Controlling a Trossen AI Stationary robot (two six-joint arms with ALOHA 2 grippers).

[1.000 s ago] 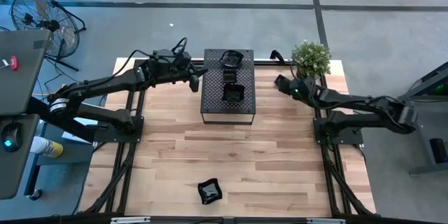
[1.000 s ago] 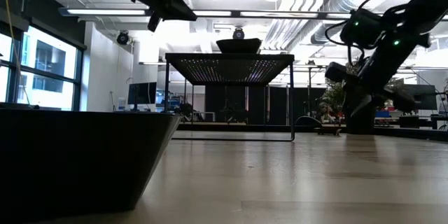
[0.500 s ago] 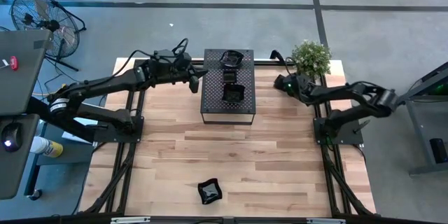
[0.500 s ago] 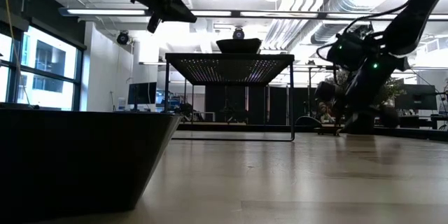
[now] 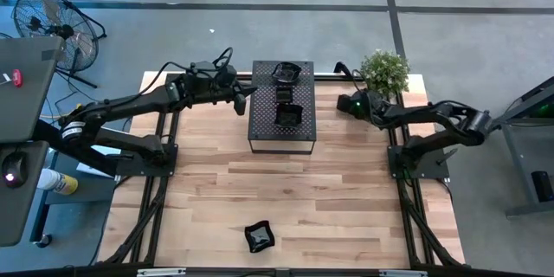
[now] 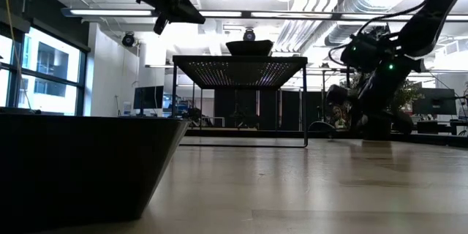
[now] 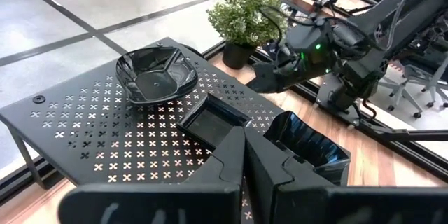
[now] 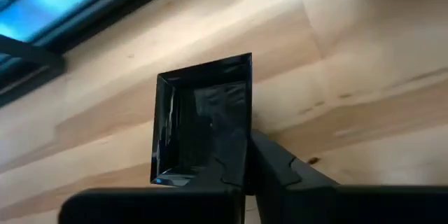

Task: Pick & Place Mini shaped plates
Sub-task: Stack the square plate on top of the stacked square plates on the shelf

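Note:
A black perforated stand [image 5: 281, 134] at the table's far middle carries three mini shaped plates: a round wavy one [image 5: 286, 72], a flat rectangular one [image 5: 283, 93] and a deep square one [image 5: 288, 114]. Another plate [image 5: 258, 236] lies on the wood near the front edge. My left gripper [image 5: 239, 100] hovers shut and empty just left of the stand. My right gripper [image 5: 344, 102] is right of the stand, beside the plant, shut on a black rectangular plate [image 8: 203, 119]. My right gripper pinches the rectangular plate by one long side wall [image 8: 246, 136], near a corner. One finger [image 8: 227, 171] lies over the plate's inside and the other [image 8: 280, 175] outside it. The plate's hollow faces the wrist camera. Whether it rests on the table I cannot tell.
A potted plant [image 5: 383, 71] stands at the far right corner, close behind my right gripper. A fan [image 5: 52, 22] and a desk stand off the table's left side. Bare wood stretches between the stand and the front plate.
My right arm has folded in. Its gripper has shifted a little toward the table's far left and come lower beside the plant. My left arm has kept still.

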